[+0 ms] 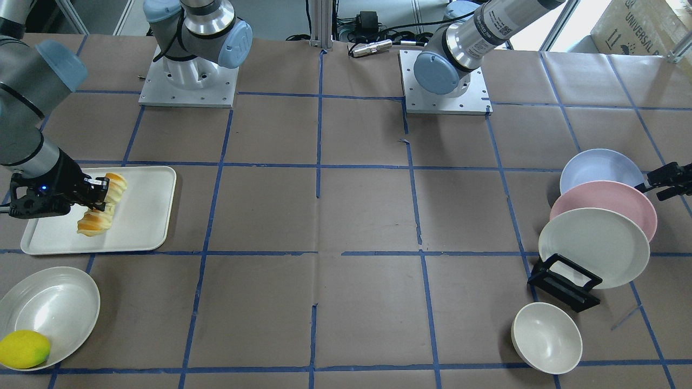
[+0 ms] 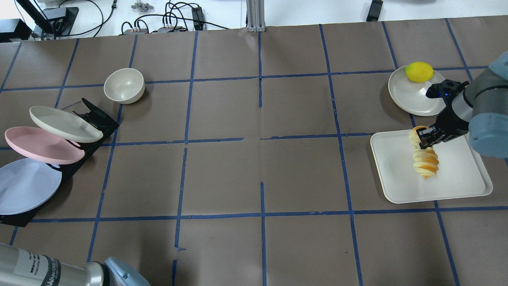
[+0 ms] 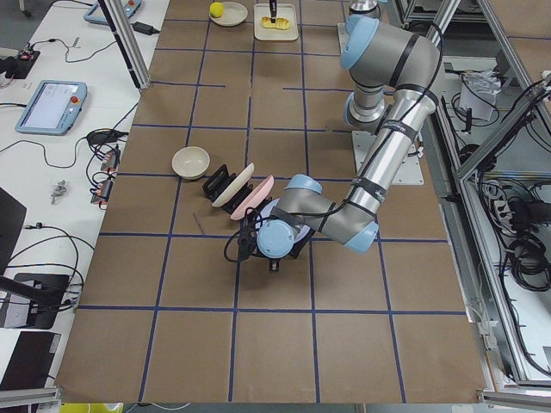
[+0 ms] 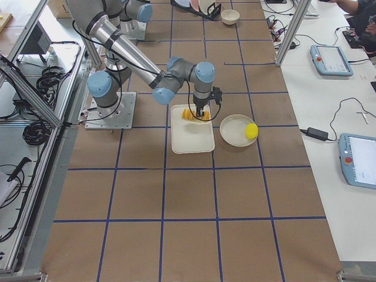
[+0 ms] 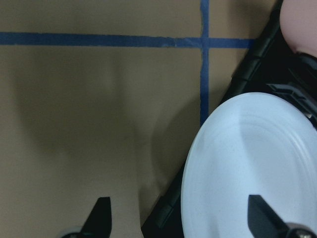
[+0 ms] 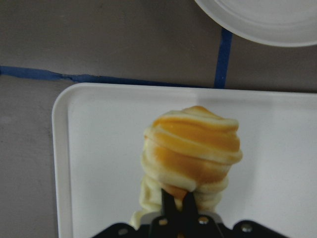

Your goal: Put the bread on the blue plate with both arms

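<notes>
The bread (image 1: 97, 212), a ridged yellow and orange loaf, is over the white tray (image 1: 146, 216). My right gripper (image 1: 100, 193) is shut on its middle. In the overhead view the bread (image 2: 425, 162) hangs bent below the right gripper (image 2: 422, 139). I cannot tell if its lower end touches the tray. The right wrist view shows the fingertips (image 6: 171, 201) pinching the bread (image 6: 190, 148). The blue plate (image 1: 597, 168) leans at the back of a black rack. My left gripper (image 1: 652, 186) is open at its rim. In the left wrist view its fingertips (image 5: 100, 215) straddle the plate's (image 5: 252, 158) edge.
A pink plate (image 1: 605, 208) and a cream plate (image 1: 594, 246) lean in the same black rack (image 1: 565, 281). A cream bowl (image 1: 546, 337) stands beside the rack. A lemon (image 1: 24, 349) lies on a white plate (image 1: 54, 305) near the tray.
</notes>
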`<state>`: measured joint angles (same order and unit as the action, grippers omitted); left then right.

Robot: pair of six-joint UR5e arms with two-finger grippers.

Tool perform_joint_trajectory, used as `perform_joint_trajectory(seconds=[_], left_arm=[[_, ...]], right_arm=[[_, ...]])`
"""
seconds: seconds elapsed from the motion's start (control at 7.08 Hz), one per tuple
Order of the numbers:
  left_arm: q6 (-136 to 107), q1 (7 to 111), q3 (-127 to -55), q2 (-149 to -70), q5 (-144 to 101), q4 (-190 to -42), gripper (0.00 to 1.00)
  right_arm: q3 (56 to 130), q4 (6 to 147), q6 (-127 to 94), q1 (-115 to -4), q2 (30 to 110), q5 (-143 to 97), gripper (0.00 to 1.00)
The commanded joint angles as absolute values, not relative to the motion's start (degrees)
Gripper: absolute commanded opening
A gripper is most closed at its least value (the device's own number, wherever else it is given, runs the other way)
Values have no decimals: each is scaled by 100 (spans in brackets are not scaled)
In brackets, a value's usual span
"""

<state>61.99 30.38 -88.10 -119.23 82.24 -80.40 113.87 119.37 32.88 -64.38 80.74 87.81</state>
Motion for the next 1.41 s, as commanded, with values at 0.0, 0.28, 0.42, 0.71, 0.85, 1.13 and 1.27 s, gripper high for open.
perform_joint_trajectory(seconds=[0.0,0.28,0.42,0.71,0.85,1.13,1.27], left_arm=[[6196,3041,-8842,-12014,8244,-8060,80],[6205,3032,-8842,-12076,8279,-8060,67],[6205,3032,-8850,-12076,8314,-8086,51],[6205,3041,-8781,-12041,8481,-8121,26],[6205,3050,-8798,-11998,8481,-8121,26],[6205,3067,-8702,-11953,8490,-8147,23],[6205,3067,-8675,-11944,8577,-8156,18]], right_arm=[[10603,10895,3165,-7045,8103,8798,11],[9769,9868,3033,-7364,8077,8833,15],[9312,9331,2710,-7565,8077,8824,17],[8468,8241,1721,-8258,8103,8824,17],[8159,7826,1235,-8592,8095,8833,17],[8147,7769,792,-8867,8086,8755,16],[8156,7770,504,-9007,8086,8719,16]])
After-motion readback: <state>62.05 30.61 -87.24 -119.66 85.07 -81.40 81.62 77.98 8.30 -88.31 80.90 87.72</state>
